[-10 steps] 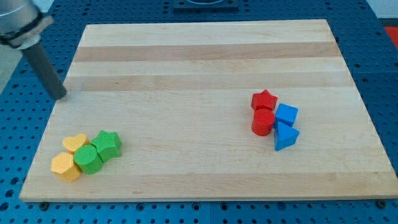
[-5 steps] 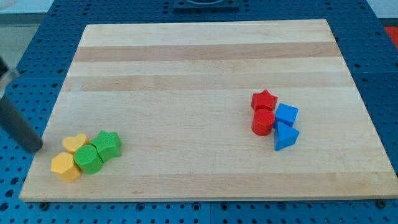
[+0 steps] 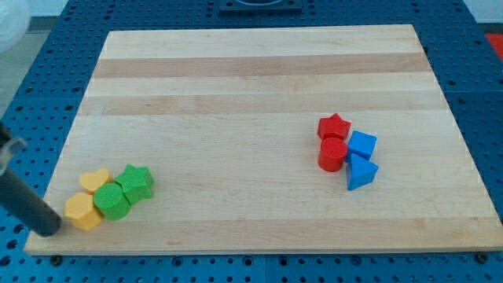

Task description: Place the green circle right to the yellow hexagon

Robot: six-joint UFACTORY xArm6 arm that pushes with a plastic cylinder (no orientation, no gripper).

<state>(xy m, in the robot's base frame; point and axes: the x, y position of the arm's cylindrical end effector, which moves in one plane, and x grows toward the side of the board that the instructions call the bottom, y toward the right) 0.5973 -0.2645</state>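
green circle [image 3: 111, 201] is sitting just right of, touching, yellow hexagon [image 3: 82, 211]; green star [image 3: 137, 182] and yellow heart [image 3: 95, 181] are crowding above. my tip [image 3: 49, 229] is resting just left of the hexagon; no jaws. wooden board [image 3: 251, 86] is lying on blue pegboard [image 3: 487, 94].

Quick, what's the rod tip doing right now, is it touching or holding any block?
My tip: no gripper, holds nothing; it sits at the view's left of the yellow hexagon, very close, contact cannot be told. The green circle lies beyond it.

2 yellow blocks [image 3: 82, 211], 2 green [image 3: 111, 201], 2 red [image 3: 332, 154], 2 blue [image 3: 361, 146]
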